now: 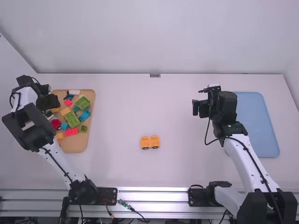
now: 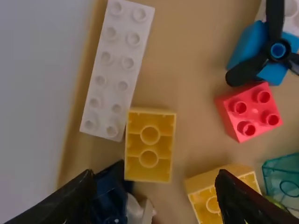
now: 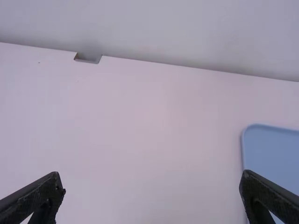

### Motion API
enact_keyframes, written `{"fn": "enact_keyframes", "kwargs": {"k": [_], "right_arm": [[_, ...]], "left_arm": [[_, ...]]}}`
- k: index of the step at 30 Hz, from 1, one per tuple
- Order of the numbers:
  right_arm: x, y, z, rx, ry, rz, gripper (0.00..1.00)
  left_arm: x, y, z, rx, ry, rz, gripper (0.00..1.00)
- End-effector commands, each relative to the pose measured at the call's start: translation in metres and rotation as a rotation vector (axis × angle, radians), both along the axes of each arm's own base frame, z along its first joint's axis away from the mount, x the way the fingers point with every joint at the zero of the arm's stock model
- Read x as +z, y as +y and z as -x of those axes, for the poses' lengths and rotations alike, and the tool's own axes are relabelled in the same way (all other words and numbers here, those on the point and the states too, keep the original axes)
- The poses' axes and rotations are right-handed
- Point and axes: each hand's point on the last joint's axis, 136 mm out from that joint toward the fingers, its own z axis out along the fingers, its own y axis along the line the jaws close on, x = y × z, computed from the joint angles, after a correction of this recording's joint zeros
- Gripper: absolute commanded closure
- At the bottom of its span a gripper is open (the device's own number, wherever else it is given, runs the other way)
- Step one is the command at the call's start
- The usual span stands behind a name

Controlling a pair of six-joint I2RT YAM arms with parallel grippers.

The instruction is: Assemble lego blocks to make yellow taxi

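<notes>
My left end effector (image 2: pixel 155 176) and right end effector (image 3: pixel 152 174) gape empty; the wheeled taxi base (image 1: pixel 150 142) sits mid-tabletop (image 1: pixel 187 170). Gripping the upturned yellow brick (image 2: pixel 161 151), I could snag the crowding dark blue brick (image 2: pixel 108 198).

And there was the white table (image 1: pixel 117 172), with the tan tray (image 1: pixel 72 147) flat on its left side, the blue tray (image 1: pixel 259 127) out on the right, and between them, well apart from both, the yellow car (image 1: pixel 150 142), dark wheels showing along its near side!
</notes>
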Motion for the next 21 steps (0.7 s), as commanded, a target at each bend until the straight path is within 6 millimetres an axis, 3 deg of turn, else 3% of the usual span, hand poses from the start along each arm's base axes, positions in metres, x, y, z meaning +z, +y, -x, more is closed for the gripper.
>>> {"fn": "enact_keyframes", "kwargs": {"k": [1,15,21], "right_arm": [[0.007,0.001,-0.003,0.002,-0.014,-0.002,0.01],[0.007,0.001,-0.003,0.001,-0.014,-0.002,0.01],[0.007,0.001,-0.003,0.001,-0.013,-0.002,0.01]], "left_arm": [[-0.012,-0.012,0.000,-0.035,0.004,0.036,0.36],[-0.039,-0.015,0.000,-0.032,-0.014,0.020,0.38],[-0.042,-0.012,0.003,-0.025,-0.017,0.018,0.54]]}}
